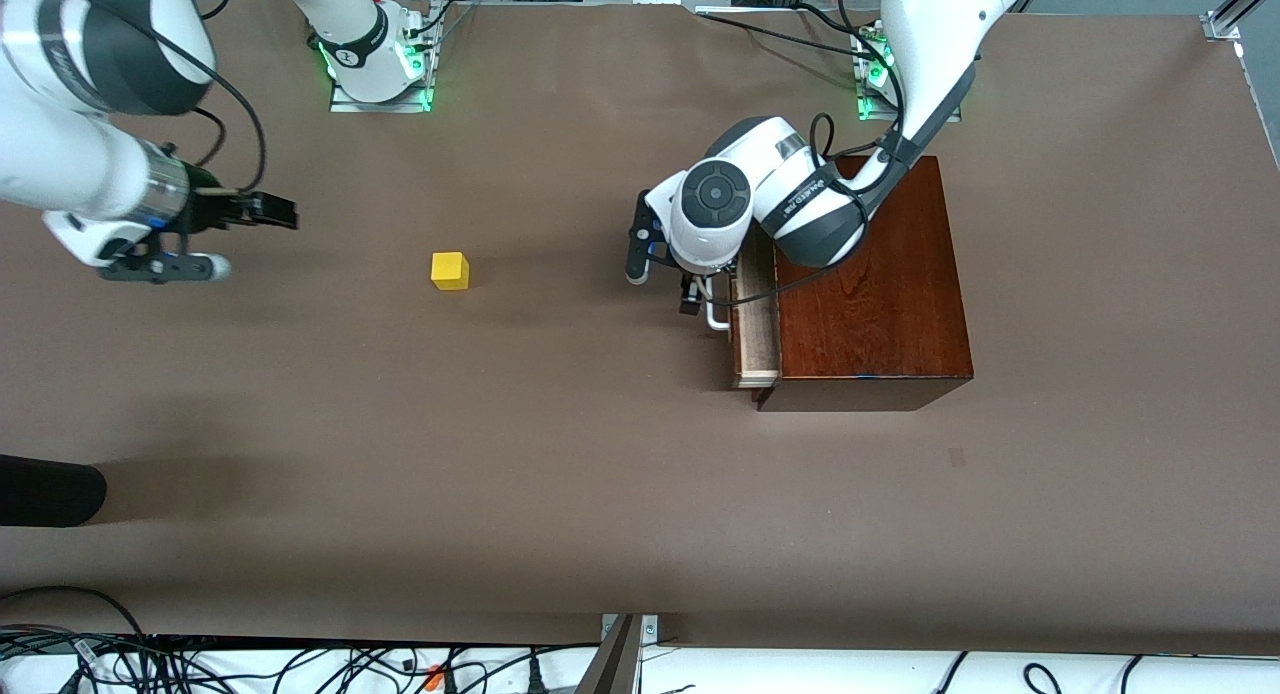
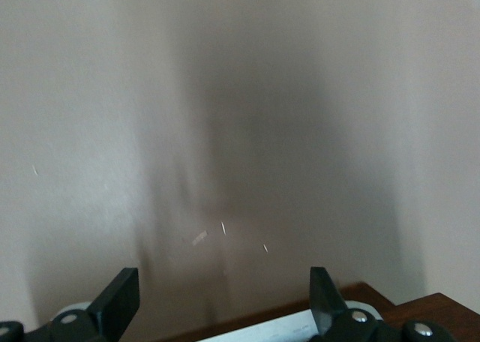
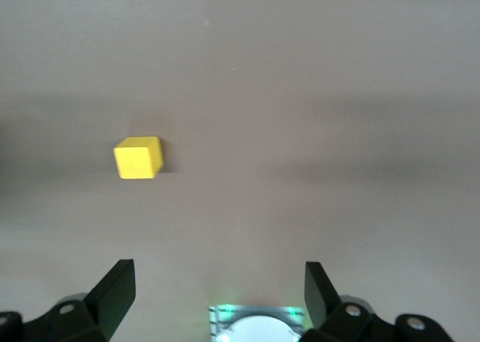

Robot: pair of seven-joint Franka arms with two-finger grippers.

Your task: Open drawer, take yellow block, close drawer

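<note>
yellow block [image 1: 450, 270] on table [image 1: 560, 454]; drawer [image 1: 756, 319] slightly out, left gripper [image 1: 690, 299] wide at handle [image 1: 716, 319]; right gripper [image 1: 272, 211] wide, over table, drawing back.

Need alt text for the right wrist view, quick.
A yellow block sits alone on the brown table, clear of the right hand, whose open fingers frame the shot. Nothing is held.

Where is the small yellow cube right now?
The small yellow cube sits on the brown table, between the open right gripper and the wooden drawer box.
</note>
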